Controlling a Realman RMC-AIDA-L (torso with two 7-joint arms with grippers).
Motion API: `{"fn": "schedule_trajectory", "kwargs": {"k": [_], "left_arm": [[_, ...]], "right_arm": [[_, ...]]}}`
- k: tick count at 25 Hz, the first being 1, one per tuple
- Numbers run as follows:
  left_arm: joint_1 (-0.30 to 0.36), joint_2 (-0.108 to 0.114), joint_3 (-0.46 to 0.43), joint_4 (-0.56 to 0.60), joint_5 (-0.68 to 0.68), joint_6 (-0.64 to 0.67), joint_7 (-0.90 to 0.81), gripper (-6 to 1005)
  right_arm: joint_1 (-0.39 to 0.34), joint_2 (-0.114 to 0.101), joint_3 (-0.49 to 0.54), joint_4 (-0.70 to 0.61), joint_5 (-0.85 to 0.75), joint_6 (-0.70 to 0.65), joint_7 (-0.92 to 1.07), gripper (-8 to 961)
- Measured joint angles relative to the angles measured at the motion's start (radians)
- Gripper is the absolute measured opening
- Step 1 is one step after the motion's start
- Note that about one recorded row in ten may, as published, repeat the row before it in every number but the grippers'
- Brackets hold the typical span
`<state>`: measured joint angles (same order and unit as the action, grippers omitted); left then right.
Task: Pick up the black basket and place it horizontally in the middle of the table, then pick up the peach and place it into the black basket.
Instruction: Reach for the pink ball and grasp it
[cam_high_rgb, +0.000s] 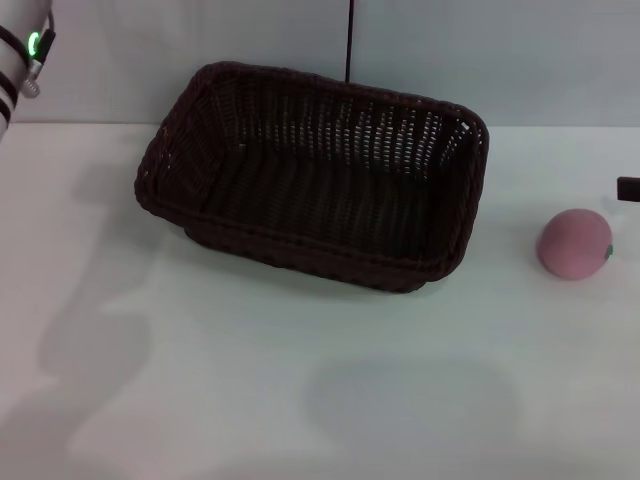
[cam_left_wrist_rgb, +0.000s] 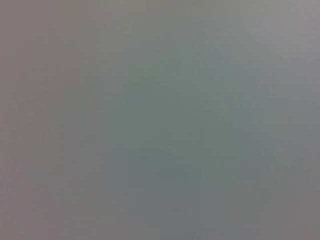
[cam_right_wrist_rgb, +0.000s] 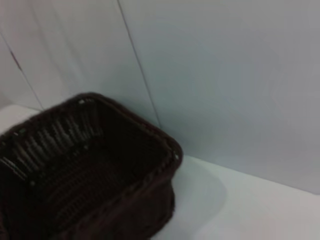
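Note:
The black basket stands on the white table around the middle toward the back. Its long side runs left to right, slightly skewed, and it holds nothing. The right wrist view shows one end of the basket against the wall. The pink peach lies on the table to the basket's right, apart from it. A small dark piece of my right gripper pokes in at the right edge, just above and beyond the peach. Only a banded section of my left arm shows, raised at the top left corner. The left wrist view is a blank grey.
A pale wall rises right behind the table, with a dark vertical seam behind the basket. White tabletop stretches in front of the basket and on its left.

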<state>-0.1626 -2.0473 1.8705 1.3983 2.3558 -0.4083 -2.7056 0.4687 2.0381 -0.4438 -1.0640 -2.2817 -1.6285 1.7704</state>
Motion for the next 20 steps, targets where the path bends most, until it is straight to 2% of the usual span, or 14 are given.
{"fn": "schedule_trajectory", "kwargs": {"k": [4, 6, 8, 11, 14, 15, 20], "left_arm": [[-0.004, 0.004, -0.003, -0.027, 0.006, -0.030, -0.014, 814], [-0.007, 0.006, 0.001, -0.079, 0.015, -0.103, -0.020, 814], [-0.007, 0.006, 0.001, -0.079, 0.015, -0.103, -0.020, 814], [-0.004, 0.003, 0.005, -0.141, 0.085, -0.203, -0.059, 815], [-0.004, 0.003, 0.005, -0.141, 0.085, -0.203, -0.059, 815], [0.009, -0.001, 0.003, -0.234, 0.176, -0.352, -0.157, 815], [0.019, 0.000, -0.001, -0.282, 0.185, -0.397, -0.170, 815]], "right_arm": [[0.010, 0.000, -0.053, 0.032, -0.019, 0.054, 0.006, 614], [0.011, 0.000, -0.087, 0.048, -0.024, 0.076, 0.011, 614], [0.013, -0.001, -0.089, 0.053, -0.031, 0.082, 0.011, 614], [0.022, -0.001, -0.091, 0.075, -0.062, 0.095, 0.012, 614], [0.023, -0.001, -0.091, 0.081, -0.068, 0.097, 0.012, 614], [0.023, -0.001, -0.092, 0.092, -0.070, 0.100, 0.012, 614], [0.029, -0.002, -0.092, 0.117, -0.090, 0.115, 0.012, 613]]}}
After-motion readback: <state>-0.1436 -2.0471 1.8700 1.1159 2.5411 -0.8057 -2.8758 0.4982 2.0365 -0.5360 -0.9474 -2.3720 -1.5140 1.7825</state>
